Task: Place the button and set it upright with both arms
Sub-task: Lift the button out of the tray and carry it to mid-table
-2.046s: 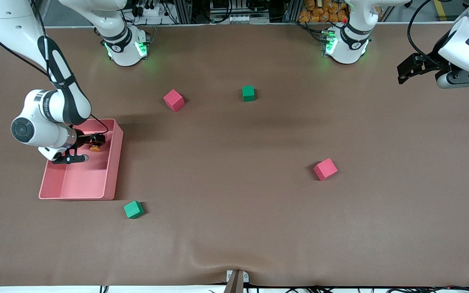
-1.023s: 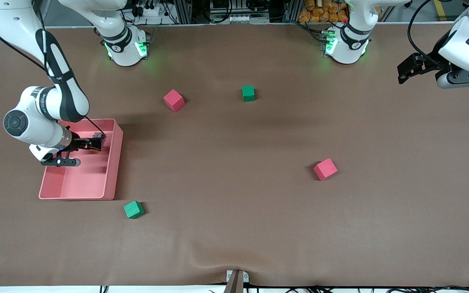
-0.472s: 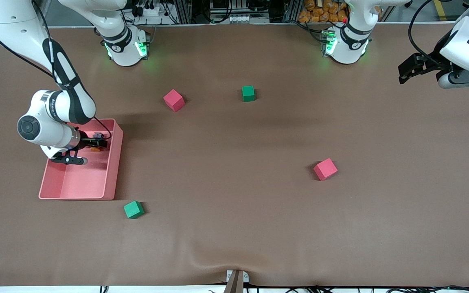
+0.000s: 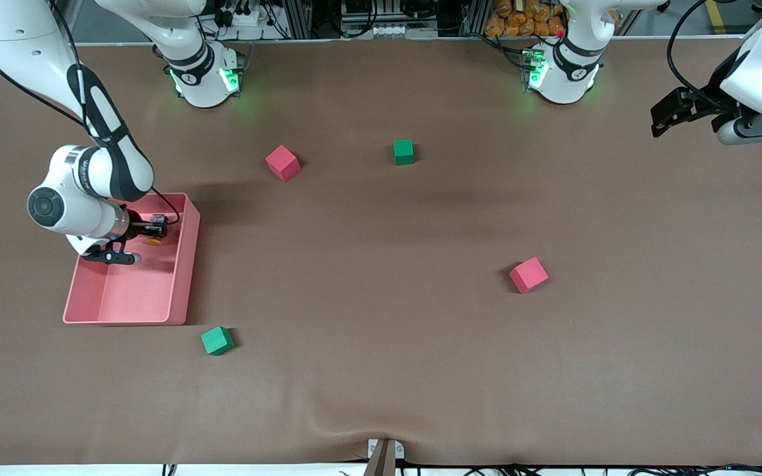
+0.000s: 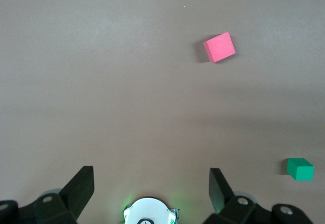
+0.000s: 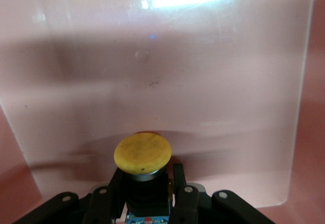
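**Orange-capped button gripped inside the pink bin**

Orange is seen at the tip of the right gripper (image 4: 156, 231), where the button (image 6: 142, 154) is clamped by its black body between the closed fingers (image 6: 179, 183), the round cap standing clear of them. The button is held within the pink bin (image 4: 186, 264), at the end of the bin farther from the front camera; whether it touches the bin floor cannot be told. The bin lies at about nine o'clock on the brown table (image 4: 381, 370), at the right arm's end.

The left gripper (image 4: 660, 119) is held up in the air over the table's edge at about two o'clock, its fingers (image 5: 81, 186) spread wide with nothing between them; that arm waits.

Four foam cubes are scattered on the table: a red cube (image 4: 282, 162) at eleven o'clock, a green cube (image 4: 403, 151) at twelve, a second red cube (image 4: 528, 275) at four, and a second green cube (image 4: 217, 340) at seven, near the bin's corner.
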`<state>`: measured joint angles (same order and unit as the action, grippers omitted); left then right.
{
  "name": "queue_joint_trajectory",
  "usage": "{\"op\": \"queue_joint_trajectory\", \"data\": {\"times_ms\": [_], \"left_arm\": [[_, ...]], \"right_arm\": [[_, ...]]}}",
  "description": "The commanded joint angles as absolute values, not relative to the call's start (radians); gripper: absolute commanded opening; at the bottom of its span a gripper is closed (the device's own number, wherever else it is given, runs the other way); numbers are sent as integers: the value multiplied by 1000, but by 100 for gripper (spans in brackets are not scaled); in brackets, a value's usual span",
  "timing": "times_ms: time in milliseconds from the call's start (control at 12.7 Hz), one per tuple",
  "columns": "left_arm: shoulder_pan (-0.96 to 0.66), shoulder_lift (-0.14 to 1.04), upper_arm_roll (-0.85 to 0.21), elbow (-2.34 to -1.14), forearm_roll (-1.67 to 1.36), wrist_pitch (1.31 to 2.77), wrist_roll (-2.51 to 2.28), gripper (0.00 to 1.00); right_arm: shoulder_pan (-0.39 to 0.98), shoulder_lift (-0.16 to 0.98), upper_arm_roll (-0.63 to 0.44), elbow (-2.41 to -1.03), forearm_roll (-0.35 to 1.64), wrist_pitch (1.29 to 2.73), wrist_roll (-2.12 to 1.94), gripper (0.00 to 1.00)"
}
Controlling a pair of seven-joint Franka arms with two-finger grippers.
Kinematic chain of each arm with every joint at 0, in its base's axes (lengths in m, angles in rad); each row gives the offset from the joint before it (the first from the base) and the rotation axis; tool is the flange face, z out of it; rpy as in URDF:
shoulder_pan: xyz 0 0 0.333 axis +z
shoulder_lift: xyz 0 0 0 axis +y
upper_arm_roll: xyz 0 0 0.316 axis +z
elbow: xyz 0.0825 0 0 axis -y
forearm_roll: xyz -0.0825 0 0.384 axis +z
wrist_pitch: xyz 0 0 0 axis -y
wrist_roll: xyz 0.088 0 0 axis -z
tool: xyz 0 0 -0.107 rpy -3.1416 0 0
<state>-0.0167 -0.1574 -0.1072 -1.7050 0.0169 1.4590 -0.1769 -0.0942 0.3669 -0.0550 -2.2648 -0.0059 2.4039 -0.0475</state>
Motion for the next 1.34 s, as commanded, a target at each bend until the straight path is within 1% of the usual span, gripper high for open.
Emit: {"op": "queue_joint_trajectory", "data": {"times_ms": [0,157,315,472,630,708,787,944,1023,1180,1259], "left_arm": [[-8,-163,-110,-1707,15,1445,-156,100],[-9,-163,-112,-1707,15,1447,-156,100],[-9,-163,-117,-1707,15,1445,-156,100],[-9,-167,-117,-1715,15,1442,-156,100],[-9,-167,-118,-1715,15,1440,-156,100],[-9,-167,-118,-1715,15,1440,-156,100],[-9,-167,-118,-1715,15,1440,-156,100],[-12,-166,-120,-1717,15,1440,-158,100],[-15,-161,-121,-1717,15,1440,-158,100],[-20,-150,-123,-1717,15,1442,-160,100],[-26,-138,-124,-1715,14,1442,-161,100]], "right_arm": [[-120,350,-43,-2273,-15,2413,-116,0],[-123,301,-44,-2261,-15,2408,-176,0],[-121,229,-44,-2224,-15,2344,-216,0],[-120,174,-44,-2113,-17,2185,-299,0],[-101,173,-38,-1943,-18,1972,-324,0],[-59,173,-37,-1878,-18,1904,-333,0],[10,175,-38,-1831,-18,1879,-324,0],[154,187,-37,-1758,-14,1888,-319,0],[248,202,-38,-1700,-17,1891,-308,0],[407,294,-40,-1578,-25,1894,-170,0],[478,345,-40,-1537,-28,1894,-59,0]]}}
